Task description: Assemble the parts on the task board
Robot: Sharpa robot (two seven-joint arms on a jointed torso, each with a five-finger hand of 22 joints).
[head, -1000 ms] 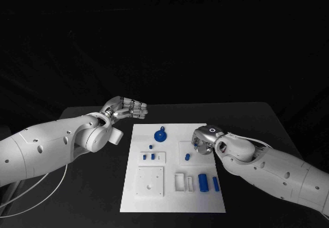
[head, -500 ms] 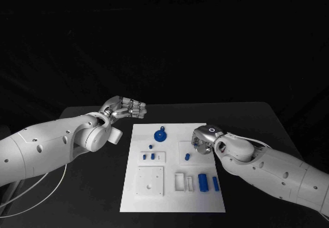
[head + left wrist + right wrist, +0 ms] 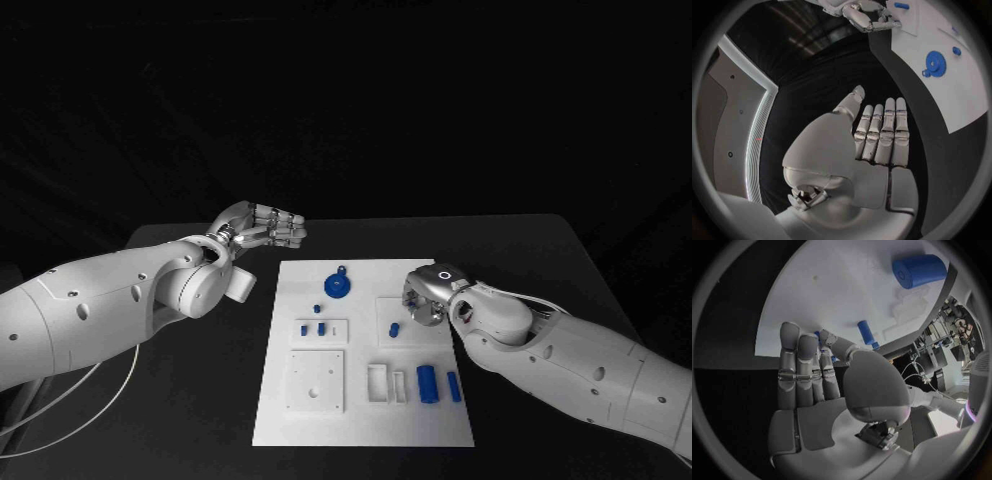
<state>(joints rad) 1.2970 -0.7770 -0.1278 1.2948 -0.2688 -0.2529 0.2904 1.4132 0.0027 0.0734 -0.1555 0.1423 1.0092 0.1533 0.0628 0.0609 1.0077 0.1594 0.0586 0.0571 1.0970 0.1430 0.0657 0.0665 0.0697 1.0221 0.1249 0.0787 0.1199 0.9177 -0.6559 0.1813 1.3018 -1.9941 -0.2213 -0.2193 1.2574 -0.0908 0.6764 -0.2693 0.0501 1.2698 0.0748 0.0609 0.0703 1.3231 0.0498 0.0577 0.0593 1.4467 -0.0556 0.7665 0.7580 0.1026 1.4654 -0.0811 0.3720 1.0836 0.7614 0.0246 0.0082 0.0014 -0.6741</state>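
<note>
Meanwhile, right hand (image 3: pixel 427 298) is down on task board (image 3: pixel 361 420).

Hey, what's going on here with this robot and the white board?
The robot is assembling small blue parts on the white task board. Its right hand is down over the board's right side beside a small blue peg. Its left hand hovers off the board, holding nothing. The blue gear and blue cylinder lie untouched.
</note>
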